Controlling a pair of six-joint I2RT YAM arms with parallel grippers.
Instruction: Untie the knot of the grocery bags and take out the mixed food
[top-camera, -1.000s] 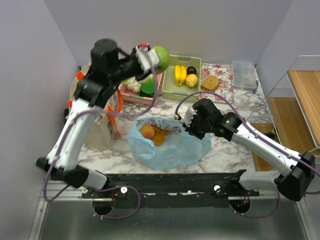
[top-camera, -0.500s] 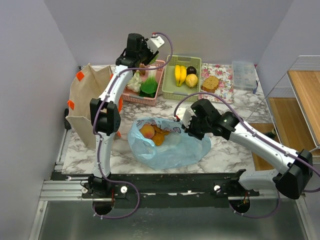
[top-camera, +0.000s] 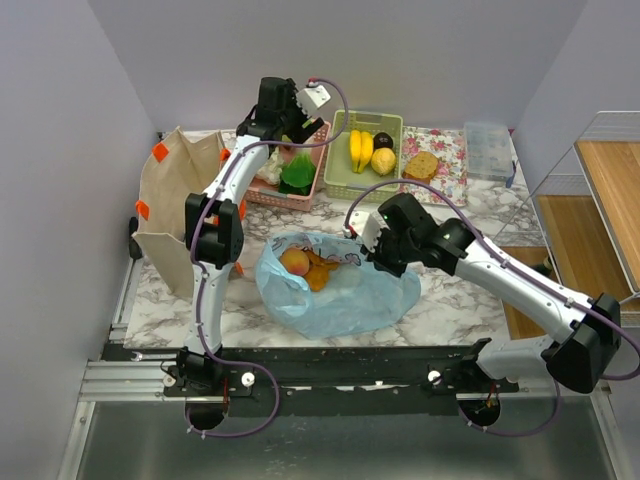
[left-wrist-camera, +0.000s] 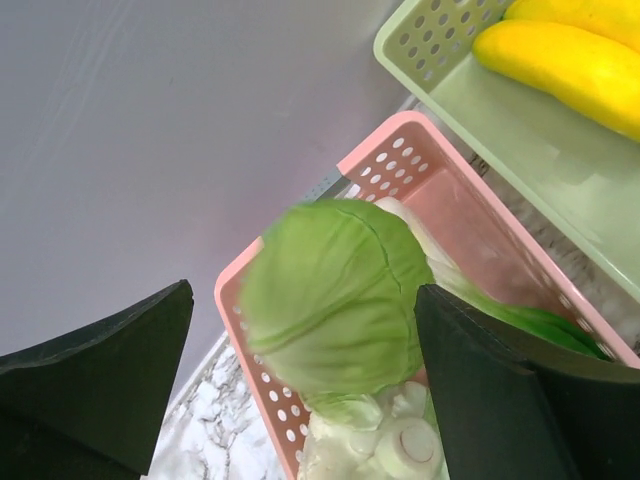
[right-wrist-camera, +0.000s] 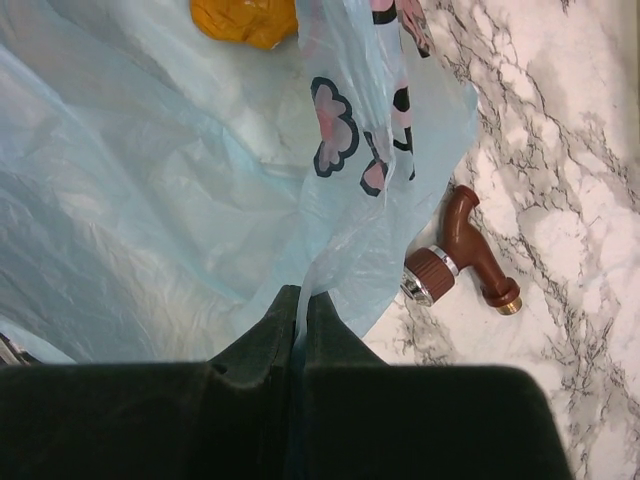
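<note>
The light blue grocery bag lies open mid-table with a peach and orange pieces inside. My right gripper is shut on a thin strip of the bag's edge; an orange piece lies in plain view inside the bag. My left gripper hovers open over the pink basket. Between its spread fingers the green cabbage sits blurred above the pink basket, clear of the left finger. The knot is out of view.
A green basket holds bananas. Bread lies on a flowered mat, with a clear box beyond it. A beige tote stands at the left. A brown tap-like toy lies beside the bag.
The left arm carried the cabbage from high up to over the pink basket, and its jaws have now opened off it. The right gripper keeps its hold on the bag.
</note>
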